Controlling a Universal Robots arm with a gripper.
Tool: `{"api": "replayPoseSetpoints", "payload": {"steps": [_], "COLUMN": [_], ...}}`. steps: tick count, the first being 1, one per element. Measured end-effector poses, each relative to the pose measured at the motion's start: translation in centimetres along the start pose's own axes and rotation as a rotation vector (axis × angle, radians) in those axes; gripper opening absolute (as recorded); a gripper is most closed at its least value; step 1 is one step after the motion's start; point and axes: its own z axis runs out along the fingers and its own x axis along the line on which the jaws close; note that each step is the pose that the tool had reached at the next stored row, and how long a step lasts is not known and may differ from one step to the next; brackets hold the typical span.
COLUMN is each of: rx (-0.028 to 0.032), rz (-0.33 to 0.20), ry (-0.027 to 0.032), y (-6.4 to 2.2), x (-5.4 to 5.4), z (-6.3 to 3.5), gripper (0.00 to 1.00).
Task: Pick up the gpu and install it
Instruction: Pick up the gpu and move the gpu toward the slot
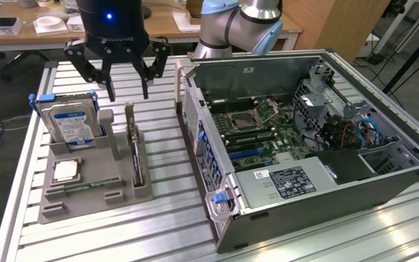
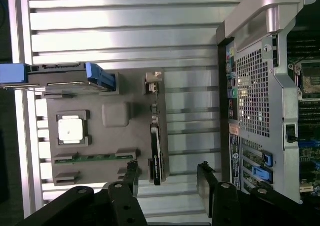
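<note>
Hand (image 1: 129, 97) spread wide above gpu (image 1: 135, 158), seemingly upright in gray holder (image 1: 85, 206)

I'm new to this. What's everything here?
slatted metal table: one, silver, under everything
grey plastic holder: one, grey, on the table
slim dark gpu card with silvery bracket: one, dark, edgewise in holder
thick silver hard drive with blue label: one, silver, upright in holder
square silvery chip: one, silver, flat in holder
narrow green memory strip: one, green, edgewise in holder
open dark computer case: one, dark grey, exterior view's right
robot arm: one, silver and blue, behind the case
black hand: one, black, open, empty, above gpu card
</note>
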Motion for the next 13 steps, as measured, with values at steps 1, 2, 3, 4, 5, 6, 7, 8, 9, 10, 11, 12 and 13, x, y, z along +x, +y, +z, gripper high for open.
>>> {"api": "replayPoseSetpoints", "payload": {"steps": [1, 2, 3, 4, 5, 6, 7, 8, 9, 10, 11, 12, 13], "rx": [0.0000, 0.0000, 0.0000, 0.0000, 0.0001, 0.0001, 0.0001, 0.0001, 0.0000, 0.0001, 0.0001, 0.0000, -0.0001], "rz": [0.000, 0.000, 0.000, 0.000, 0.000, 0.000, 0.000, 0.000, 0.000, 0.000, 0.000, 0.000, 0.000], "ry": [0.0000, 0.0001, 0.0001, 0.0000, 0.0001, 0.0001, 0.0001, 0.0001, 0.0001, 0.0001, 0.0001, 0.0001, 0.0000], "y": [-0.03, -0.05, -0.08, -0.10, -0.12, -0.14, -0.16, -0.17, -0.18, -0.18, -0.19, -0.20, -0.21], "x": [0.00, 0.00, 0.00, 0.00, 0.00, 0.00, 0.00, 0.00, 0.00, 0.00, 0.00, 0.00, 0.00], "z": [0.06, 0.12, 0.18, 0.24, 0.29, 0.34, 0.39, 0.43, 0.48, 0.53, 0.58, 0.64, 0.70], "gripper": [0.59, 0.59, 0.59, 0.59, 0.59, 0.59, 0.59, 0.59, 0.59, 0.59, 0.59, 0.59, 0.59]}}
